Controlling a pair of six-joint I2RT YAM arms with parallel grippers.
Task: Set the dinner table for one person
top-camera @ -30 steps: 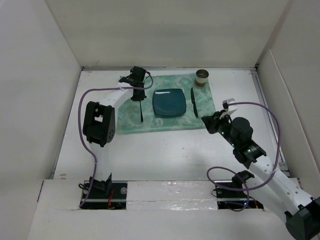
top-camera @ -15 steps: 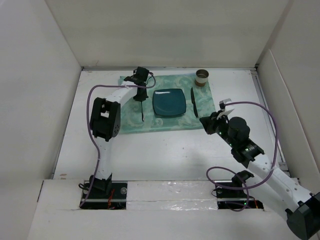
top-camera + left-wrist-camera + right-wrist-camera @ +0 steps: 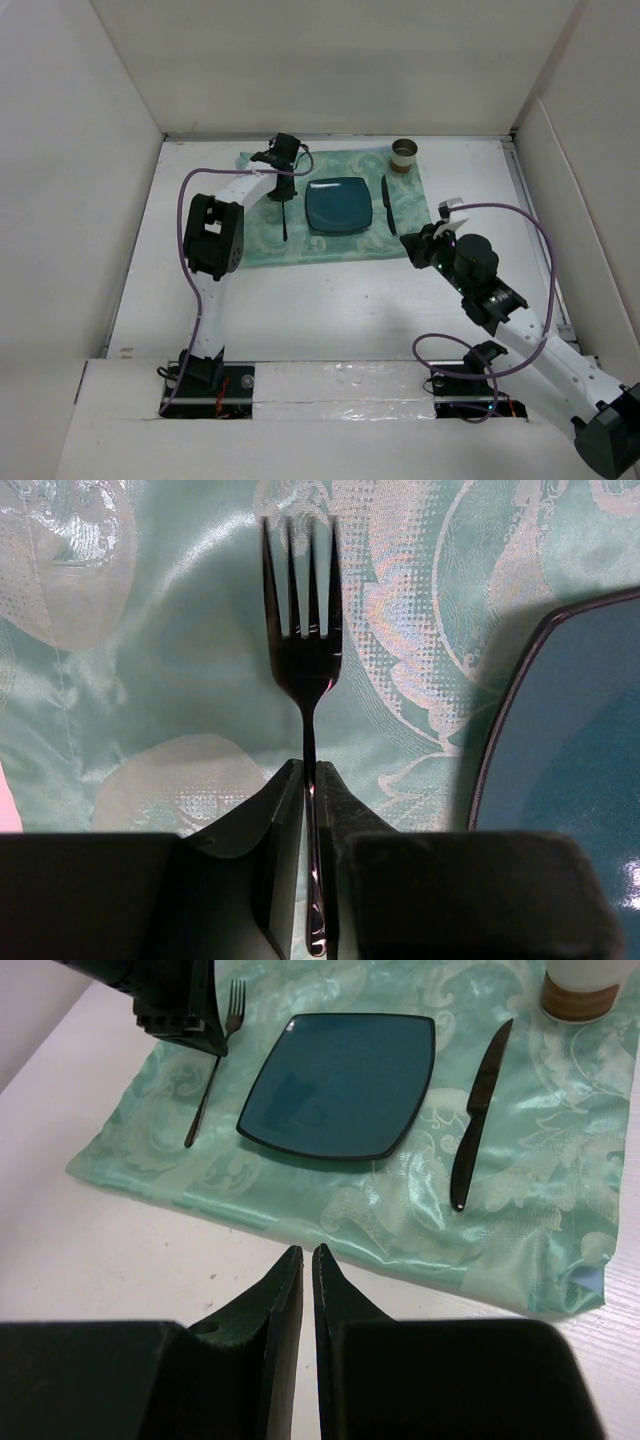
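I have the left gripper (image 3: pixel 307 776) low over the mint-green patterned mat (image 3: pixel 540 1190), and its wrist camera shows the dark fork (image 3: pixel 305 660) lying flat on the cloth, with the handle running straight back between the jaws. They stand almost together around that handle, but I cannot tell whether they pinch it or merely flank it. The fork lies just left of the square teal plate (image 3: pixel 340 1085), tines pointing to the far side. A dark knife (image 3: pixel 480 1110) lies on the mat just right of the plate, roughly parallel to the fork, and a small cup (image 3: pixel 404 154) stands at the mat's far right corner. The right gripper (image 3: pixel 307 1256) hovers off the mat's near right edge, its jaws drawn in to a thin slit with nothing between them. The white tabletop (image 3: pixel 300 300) spreads out from the arm bases to the far wall and carries the mat on its far half.
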